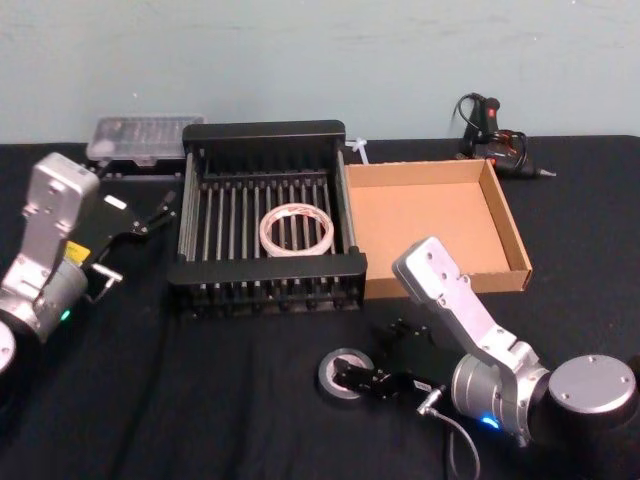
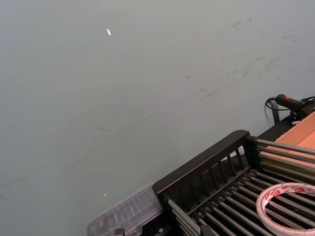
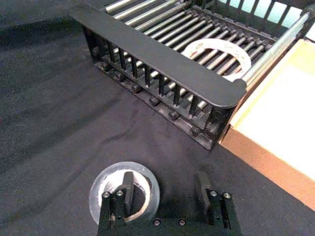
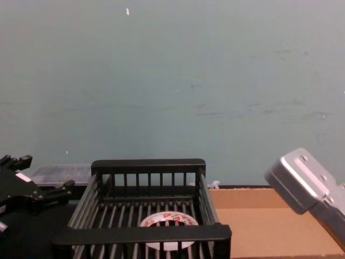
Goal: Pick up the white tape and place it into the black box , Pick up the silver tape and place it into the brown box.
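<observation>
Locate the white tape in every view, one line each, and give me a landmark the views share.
Head view: white tape flat on the black box's slatted floor, right of centre.
Left wrist view: partly cut off at the lower right corner.
Right wrist view: upper right, behind the box's near rim.
Chest view: bottom centre, behind the near rim.
Shared landmark: the black box.

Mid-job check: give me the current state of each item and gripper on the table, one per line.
Wide white tape ring: flat inside the crate.
Black slatted plastic crate: holds the white ring.
Small grey-silver tape roll: flat on the cloth.
Tan cardboard tray: empty.
Right gripper: open, one finger in the roll's hole.
Left gripper: open, beside the crate.
</observation>
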